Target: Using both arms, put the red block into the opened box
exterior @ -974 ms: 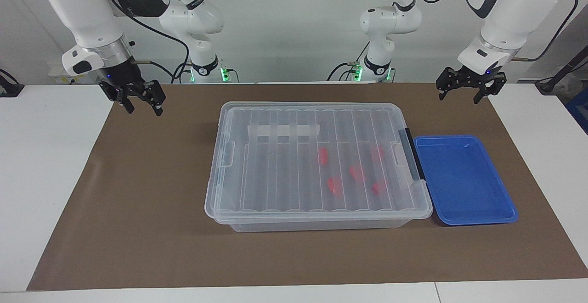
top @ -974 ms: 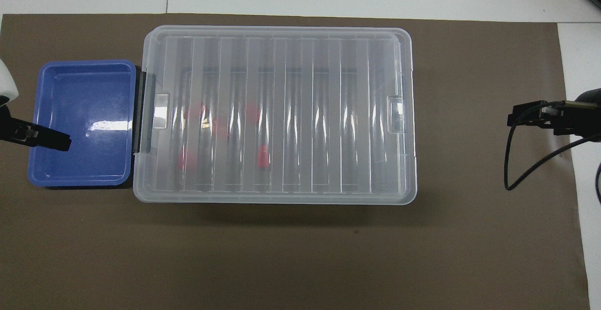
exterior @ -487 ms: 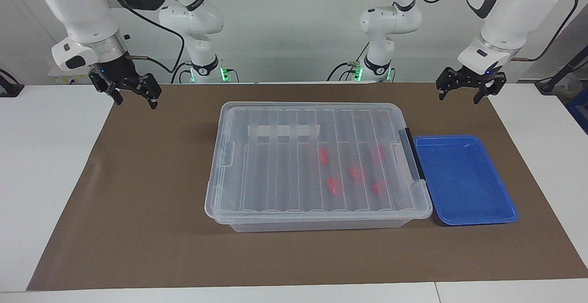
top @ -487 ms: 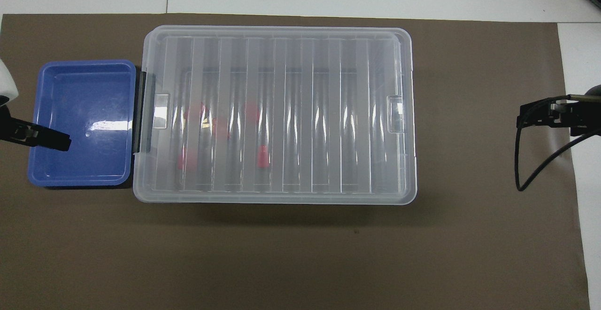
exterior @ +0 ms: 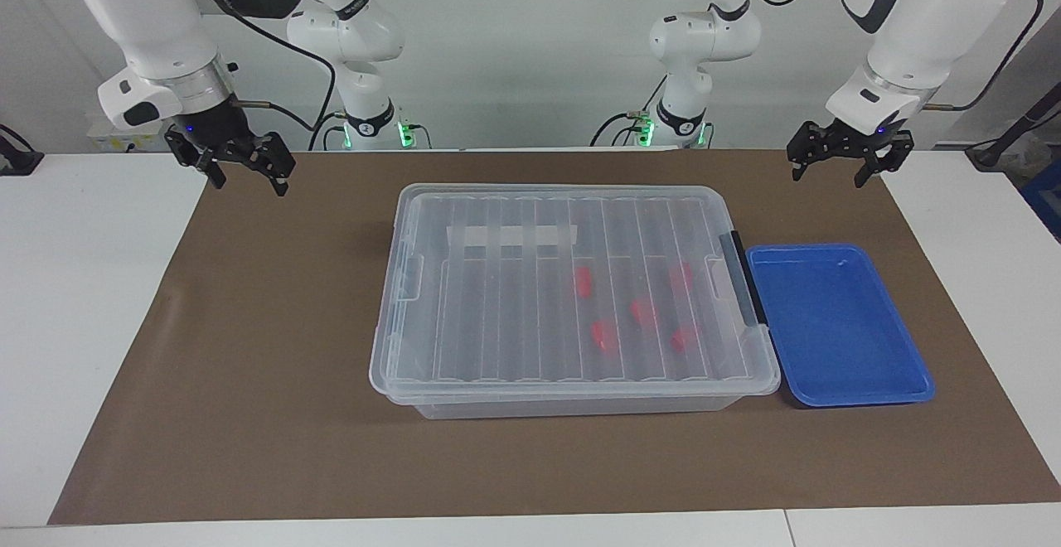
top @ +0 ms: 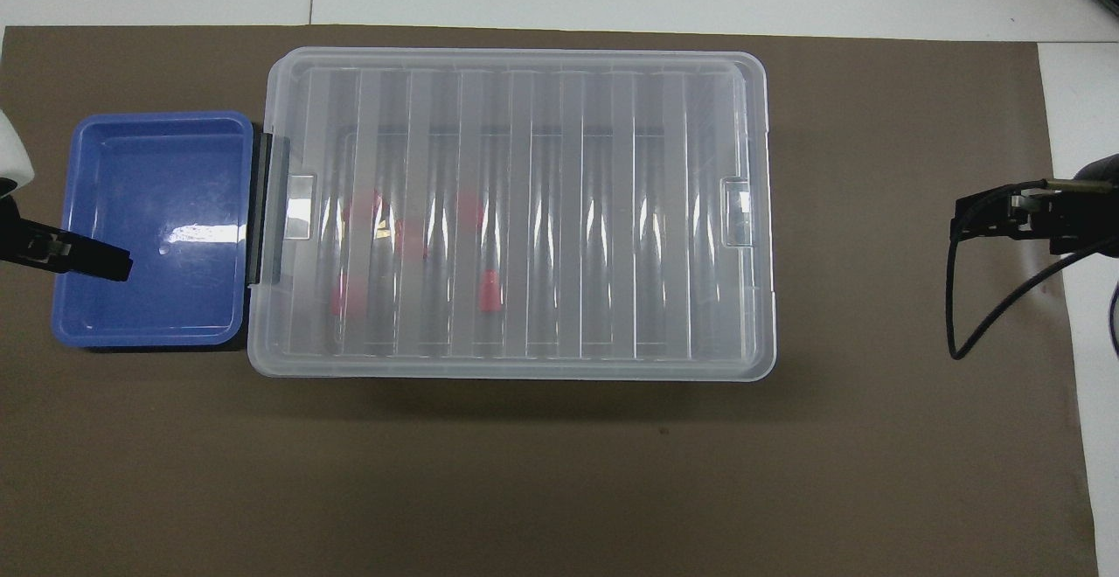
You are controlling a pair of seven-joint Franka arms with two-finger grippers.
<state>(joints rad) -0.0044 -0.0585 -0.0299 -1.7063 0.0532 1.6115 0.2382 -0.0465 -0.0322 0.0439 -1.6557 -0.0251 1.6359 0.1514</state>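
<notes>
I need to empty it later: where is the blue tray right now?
The blue tray lies on the brown mat at the left arm's end of the table, right beside the box, against its black handle.

Two glossy white jointed arms with dark grey joint bands, looping black cables and green base lights; left gripper (exterior: 847,165) and right gripper (exterior: 243,168) are small and black.

My black two-finger left pincer (exterior: 844,167) and right pincer (exterior: 244,172) both hang raised and spread wide, holding nothing.
</notes>
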